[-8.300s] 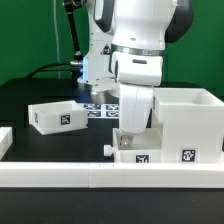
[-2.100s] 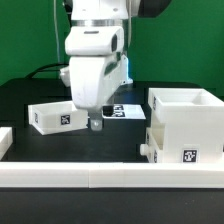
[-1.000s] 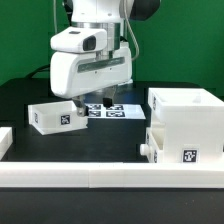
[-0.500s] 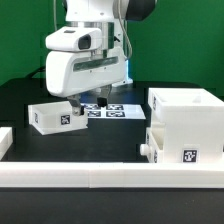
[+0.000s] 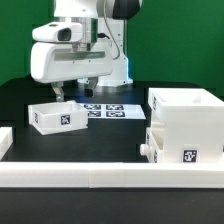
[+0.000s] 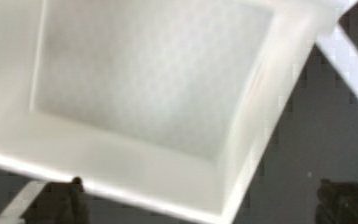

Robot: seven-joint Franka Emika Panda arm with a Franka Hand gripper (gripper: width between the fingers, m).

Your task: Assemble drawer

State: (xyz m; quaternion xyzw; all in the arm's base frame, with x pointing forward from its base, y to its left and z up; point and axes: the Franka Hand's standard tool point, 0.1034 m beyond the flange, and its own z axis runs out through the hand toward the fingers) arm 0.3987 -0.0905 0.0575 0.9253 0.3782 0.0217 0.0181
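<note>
A small open-top white tray (image 5: 55,116) with a square tag lies on the black table at the exterior view's left. My gripper (image 5: 74,92) hangs open and empty just above its back edge. In the wrist view the tray's hollow inside (image 6: 149,85) fills the picture, and my gripper (image 6: 202,200) has its two dark fingertips (image 6: 60,198) wide apart with nothing between them. The tall white housing (image 5: 185,118) stands at the exterior view's right, with a second tray (image 5: 152,147) sitting in its lower part, knob outward.
The marker board (image 5: 108,110) lies flat behind the small tray, in the middle of the table. A long white border rail (image 5: 110,178) runs along the front edge. A white block (image 5: 4,140) sits at the far left.
My arm has swung from near the housing to the exterior view's left and now hangs over the small tray. The gripper stays open. The housing and small tray have not moved, but the second tray has been pushed into the housing.
</note>
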